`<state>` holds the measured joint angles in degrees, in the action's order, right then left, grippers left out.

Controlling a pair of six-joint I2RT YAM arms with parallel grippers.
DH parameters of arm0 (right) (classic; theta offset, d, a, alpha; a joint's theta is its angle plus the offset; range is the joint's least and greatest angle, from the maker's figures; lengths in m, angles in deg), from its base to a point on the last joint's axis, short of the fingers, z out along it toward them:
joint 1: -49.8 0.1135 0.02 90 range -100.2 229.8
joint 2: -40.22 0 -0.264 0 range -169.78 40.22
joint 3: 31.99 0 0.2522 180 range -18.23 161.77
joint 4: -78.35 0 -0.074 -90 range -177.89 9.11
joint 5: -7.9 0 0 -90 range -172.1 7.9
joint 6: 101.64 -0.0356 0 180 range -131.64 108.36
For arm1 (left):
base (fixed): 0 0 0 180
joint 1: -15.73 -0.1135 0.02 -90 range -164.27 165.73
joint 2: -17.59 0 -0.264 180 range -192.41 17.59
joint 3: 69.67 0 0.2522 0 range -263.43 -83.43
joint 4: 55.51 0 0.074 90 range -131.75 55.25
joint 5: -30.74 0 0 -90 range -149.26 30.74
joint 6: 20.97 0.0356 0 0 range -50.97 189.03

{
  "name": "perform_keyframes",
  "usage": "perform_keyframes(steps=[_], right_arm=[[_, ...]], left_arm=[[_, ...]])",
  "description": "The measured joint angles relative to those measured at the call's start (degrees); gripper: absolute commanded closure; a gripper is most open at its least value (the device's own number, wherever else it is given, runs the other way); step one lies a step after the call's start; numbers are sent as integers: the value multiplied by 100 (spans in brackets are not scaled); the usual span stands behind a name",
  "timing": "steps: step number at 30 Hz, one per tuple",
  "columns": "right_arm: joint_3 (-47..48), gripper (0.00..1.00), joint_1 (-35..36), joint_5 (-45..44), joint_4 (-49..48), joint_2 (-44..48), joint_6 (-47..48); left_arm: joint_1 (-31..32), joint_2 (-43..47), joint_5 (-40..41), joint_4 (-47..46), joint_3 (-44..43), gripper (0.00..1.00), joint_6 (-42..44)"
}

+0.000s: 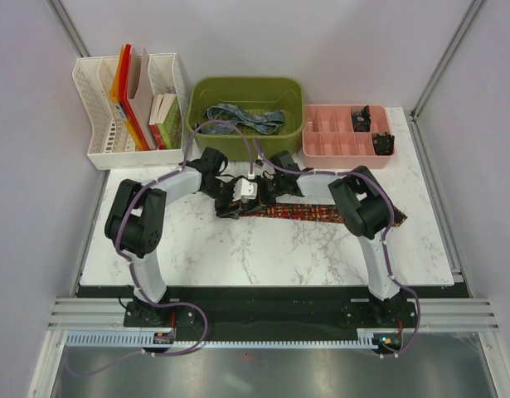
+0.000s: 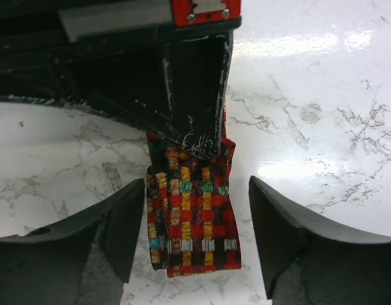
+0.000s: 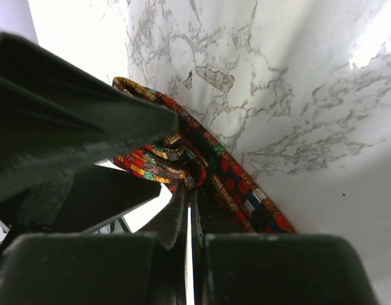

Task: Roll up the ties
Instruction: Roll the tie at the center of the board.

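A white marbled tabletop (image 1: 263, 257) sits inside plain pale walls, with both arm bases bolted to its near edge. From above, the two arms bend inward and meet just past the middle of the tabletop, over the left end of the red patterned tie (image 1: 321, 214). This tie lies flat in a long strip running off to the right, under the right forearm. The overhead view gives the layout but hides the fingers under the wrists.

The wrist cameras fill that in. The left arm's fingers (image 2: 106, 241) stand wide apart, one on each side of the tie's squared-off end, and neither touches it. The weave reads clearly here: red, orange, yellow and teal blocks on dark. Coming down from the top of that view, the right arm's fingers (image 2: 195, 101) are closed flat together, with their scuffed tip resting on the tie. The right wrist view shows something the left one does not — the tie's end is curled into a small loose loop beside those closed tips, and the strip runs away from it across the marble. Whether any cloth is caught between them I cannot tell.

Along the far edge — seen only from above — stand a white file rack (image 1: 93, 91) holding folders, a green bin (image 1: 206, 133) with the blue-grey tie (image 1: 246, 118) heaped inside, and a pink compartment tray (image 1: 321, 149).
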<state>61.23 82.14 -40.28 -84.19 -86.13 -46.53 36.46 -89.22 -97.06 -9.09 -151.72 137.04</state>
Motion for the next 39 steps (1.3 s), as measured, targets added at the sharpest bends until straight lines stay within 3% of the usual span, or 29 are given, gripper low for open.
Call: perform_keyframes(steps=[5, 12, 20, 28, 34, 39], right_arm=[[26, 100, 0, 4, 22, -4, -26], [127, 100, -17, 39, 114, -15, -42], [136, 100, -72, 35, 122, -59, 24], [133, 100, -125, 195, 22, -162, 50], [133, 100, -140, 304, -33, -203, 50], [133, 100, -140, 310, -33, -205, 48]], left_arm=[[66, -20, 87, -11, 68, 48, 188], [63, -20, 177, -33, 205, 53, 424], [15, -24, 155, 20, 144, 23, 358], [-577, 284, 26, 142, 136, 19, 280], [-586, 358, -28, 175, 175, 27, 278], [-498, 326, -35, 197, 153, 43, 267]])
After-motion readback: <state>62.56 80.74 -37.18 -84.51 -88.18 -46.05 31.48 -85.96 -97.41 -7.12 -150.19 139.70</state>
